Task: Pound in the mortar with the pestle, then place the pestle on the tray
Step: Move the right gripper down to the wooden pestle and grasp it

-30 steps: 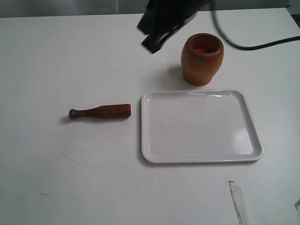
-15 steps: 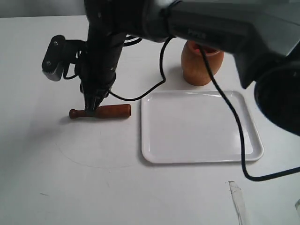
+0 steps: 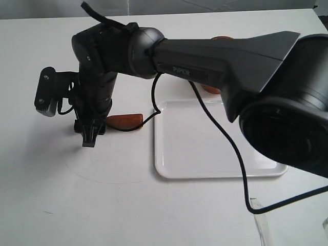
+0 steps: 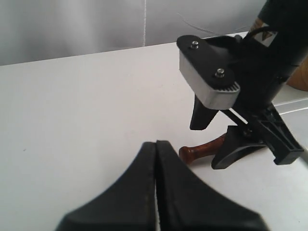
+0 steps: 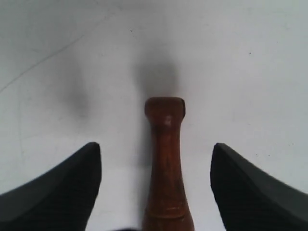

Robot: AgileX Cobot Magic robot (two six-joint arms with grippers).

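The dark reddish-brown pestle (image 3: 125, 120) lies flat on the white table, left of the tray (image 3: 215, 154). My right gripper (image 3: 92, 132) has reached across to it and stands open, one finger on each side of the pestle's narrow neck (image 5: 164, 159) without touching it. The knob (image 4: 191, 153) points away from the tray. Most of the mortar (image 3: 221, 38) is hidden behind the right arm; only slivers of light brown wood show. In its own wrist view, the left gripper (image 4: 155, 144) is shut and empty, high over the table, short of the knob.
The right arm's black body and cable (image 3: 220, 148) cross over the tray's back and middle. A clear plastic strip (image 3: 261, 223) lies near the table's front right edge. Bare white table surrounds the pestle.
The right arm swung in from the back, over to the left, and came down over the pestle; its open fingers now sit lower around the neck. The pestle has not moved.
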